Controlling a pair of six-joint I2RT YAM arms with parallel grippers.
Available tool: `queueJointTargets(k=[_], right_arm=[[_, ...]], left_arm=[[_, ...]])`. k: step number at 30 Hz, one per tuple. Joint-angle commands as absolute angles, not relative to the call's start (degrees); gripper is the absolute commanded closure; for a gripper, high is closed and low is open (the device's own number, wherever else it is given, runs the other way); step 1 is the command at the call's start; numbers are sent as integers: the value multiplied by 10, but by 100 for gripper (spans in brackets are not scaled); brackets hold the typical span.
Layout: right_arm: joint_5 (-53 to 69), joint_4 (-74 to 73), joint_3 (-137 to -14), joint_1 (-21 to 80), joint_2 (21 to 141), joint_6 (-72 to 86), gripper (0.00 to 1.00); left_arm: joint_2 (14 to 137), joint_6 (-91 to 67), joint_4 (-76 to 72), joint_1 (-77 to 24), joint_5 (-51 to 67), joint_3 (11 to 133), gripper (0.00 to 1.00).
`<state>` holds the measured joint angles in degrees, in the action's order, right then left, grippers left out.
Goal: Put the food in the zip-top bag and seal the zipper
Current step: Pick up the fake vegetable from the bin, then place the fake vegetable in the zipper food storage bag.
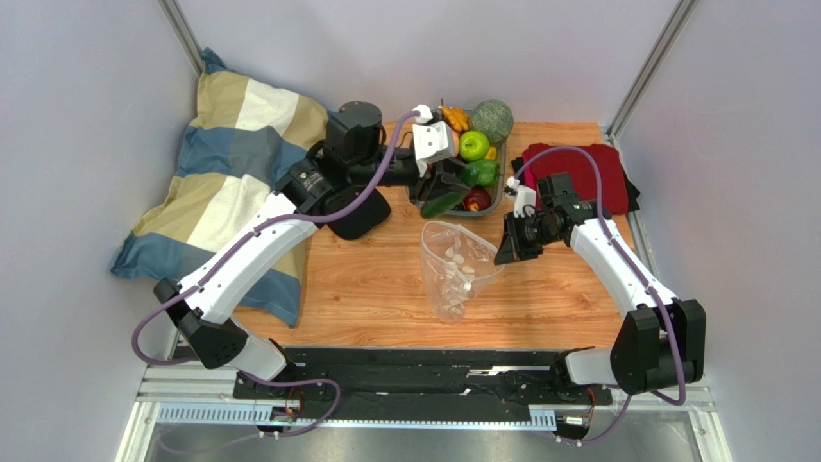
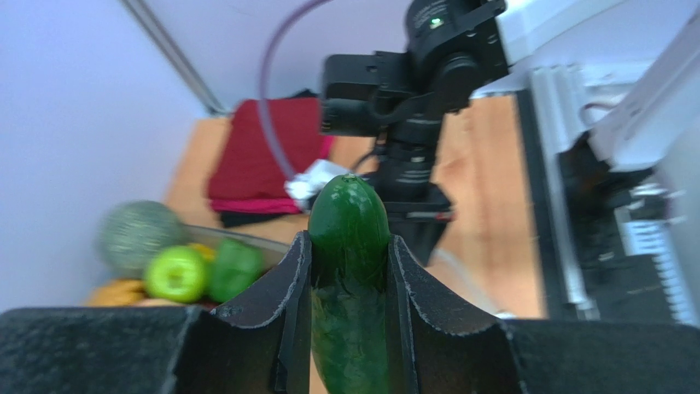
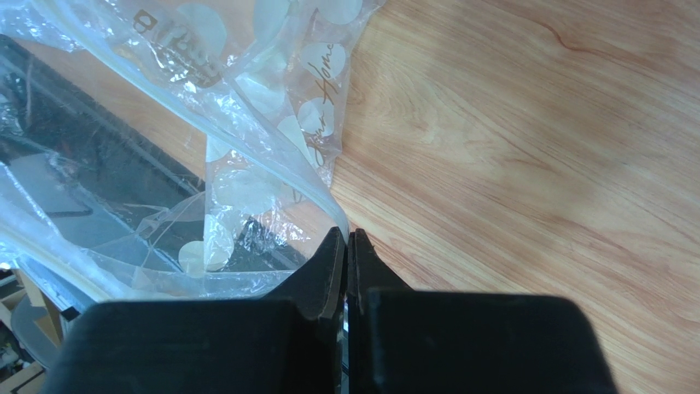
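My left gripper [image 1: 441,195] is shut on a dark green cucumber [image 1: 440,204], held at the near edge of the grey tray [image 1: 494,204]; in the left wrist view the cucumber [image 2: 348,238] sits between the fingers [image 2: 287,283]. The clear dotted zip-top bag [image 1: 455,269] stands open on the table just in front of it. My right gripper [image 1: 503,252] is shut on the bag's right mouth edge; in the right wrist view the gripper [image 3: 346,240] pinches the bag's [image 3: 246,156] plastic. The zipper strip is not clearly distinguishable.
The tray holds a green apple [image 1: 472,144], a green pepper [image 1: 482,173], a red fruit [image 1: 476,199], yellow-orange pieces [image 1: 455,118] and a grey-green melon [image 1: 491,119]. A red cloth [image 1: 578,173] lies at the back right. A checked pillow [image 1: 226,173] lies left. A black cap [image 1: 361,214] lies under the left arm.
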<state>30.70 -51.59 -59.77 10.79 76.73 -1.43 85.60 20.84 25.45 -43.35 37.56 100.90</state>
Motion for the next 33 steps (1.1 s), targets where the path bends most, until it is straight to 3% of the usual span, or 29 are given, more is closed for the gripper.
queueJointTargets(k=[1,8,23,33], right_arm=[[352,-476,-615,105,754,26,100],[398,-457,-618,106,776,47,100],[503,-432,-596,50,797,78,100],[511,-432,-589,50,795,77,100]], left_arm=[[865,-35,221,-464,376,960,100],[886,-76,79,-511,300,895,100],[838,-62,91,-534,126,740,100],[871,-9,6,-532,177,853,100]])
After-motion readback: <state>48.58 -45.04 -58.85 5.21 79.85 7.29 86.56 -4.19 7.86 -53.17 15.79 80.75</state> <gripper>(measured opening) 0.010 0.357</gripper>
